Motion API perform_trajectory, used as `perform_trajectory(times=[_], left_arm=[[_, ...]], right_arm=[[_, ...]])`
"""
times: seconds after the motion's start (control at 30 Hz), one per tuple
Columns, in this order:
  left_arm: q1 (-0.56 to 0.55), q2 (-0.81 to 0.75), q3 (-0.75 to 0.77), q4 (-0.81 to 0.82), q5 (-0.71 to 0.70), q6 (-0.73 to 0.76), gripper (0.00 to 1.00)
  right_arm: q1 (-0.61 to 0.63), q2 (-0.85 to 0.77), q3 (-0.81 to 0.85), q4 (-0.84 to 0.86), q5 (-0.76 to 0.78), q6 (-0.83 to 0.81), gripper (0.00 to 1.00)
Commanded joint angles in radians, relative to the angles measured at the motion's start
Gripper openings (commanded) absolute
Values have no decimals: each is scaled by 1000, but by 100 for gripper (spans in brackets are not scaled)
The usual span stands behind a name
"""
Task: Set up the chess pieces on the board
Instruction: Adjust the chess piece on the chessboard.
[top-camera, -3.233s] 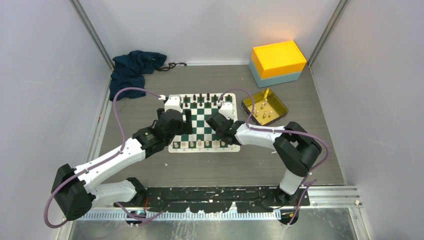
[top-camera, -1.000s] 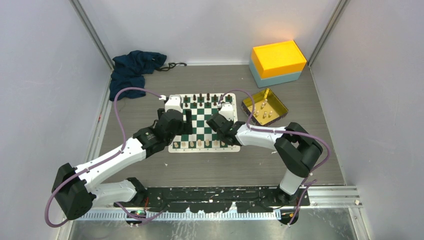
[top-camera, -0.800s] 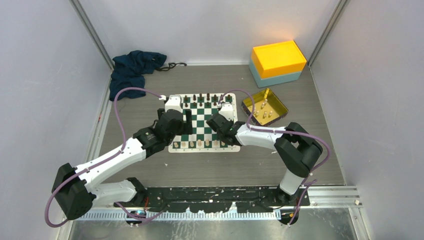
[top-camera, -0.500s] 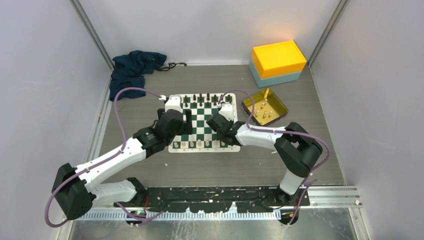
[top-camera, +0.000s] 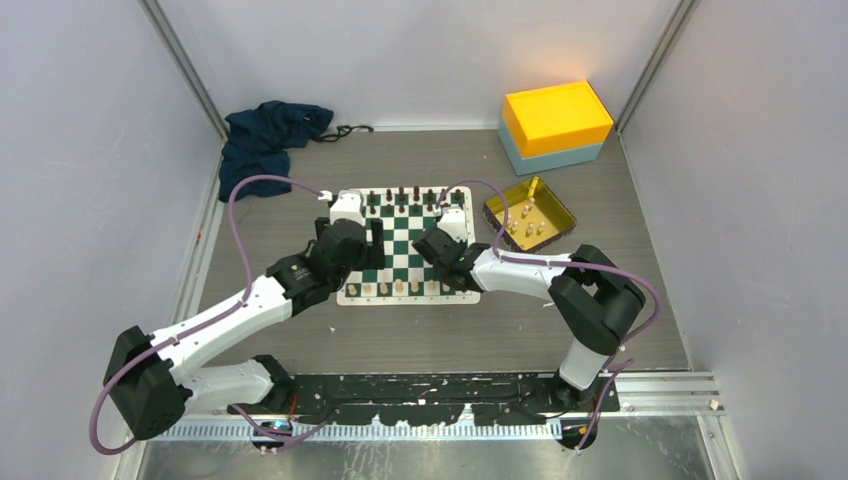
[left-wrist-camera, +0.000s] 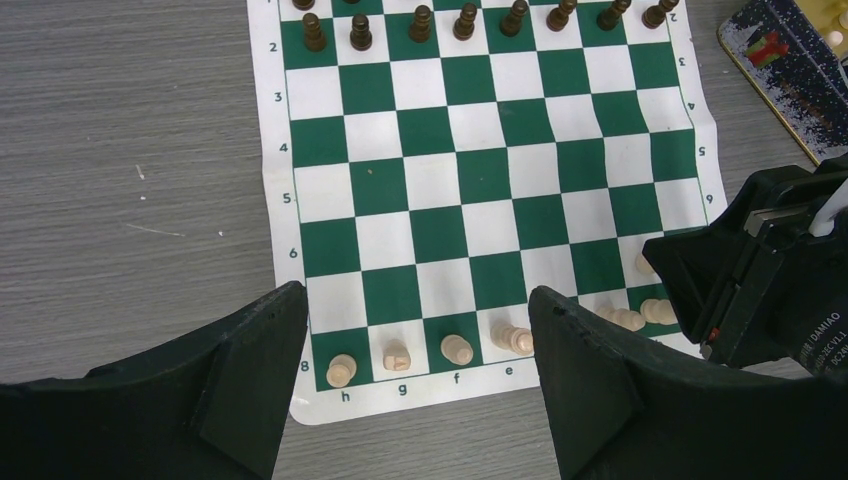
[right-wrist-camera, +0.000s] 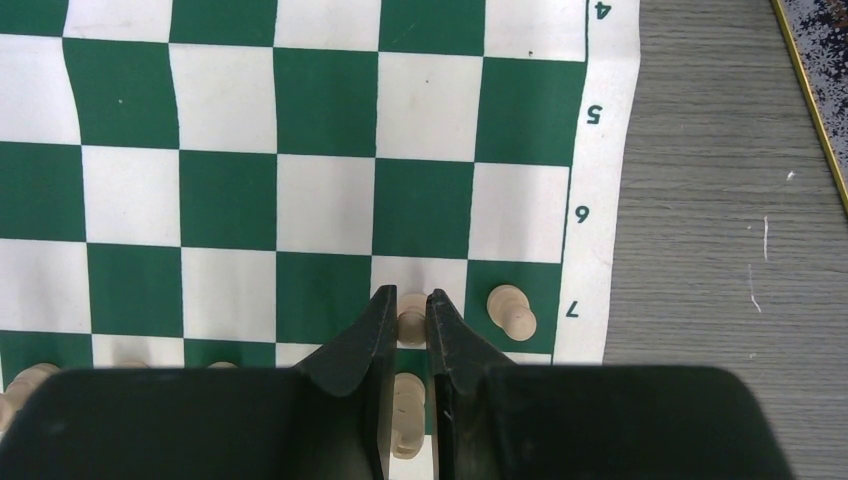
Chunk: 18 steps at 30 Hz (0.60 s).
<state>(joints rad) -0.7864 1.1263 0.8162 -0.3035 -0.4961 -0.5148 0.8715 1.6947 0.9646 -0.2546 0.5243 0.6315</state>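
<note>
The board lies in the middle of the table, a green and white mat. Several cream chess pieces stand along its near row, and black ones fill the far rows. My right gripper is low over the board's near right corner, shut on a cream pawn that stands on a white square of row 7. Another cream pawn stands on the green square to its right. My left gripper hangs open above the near left part of the board, holding nothing.
A gold tray with several cream pieces sits just right of the board. Behind it a yellow box rests on a teal one. A dark blue cloth lies at the back left. Walls close three sides.
</note>
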Motion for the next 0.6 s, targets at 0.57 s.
perform_trajectory(times=[0.57], left_arm=[[-3, -3, 1, 55, -9, 1, 82]], right_arm=[[6, -30, 19, 6, 26, 2, 36]])
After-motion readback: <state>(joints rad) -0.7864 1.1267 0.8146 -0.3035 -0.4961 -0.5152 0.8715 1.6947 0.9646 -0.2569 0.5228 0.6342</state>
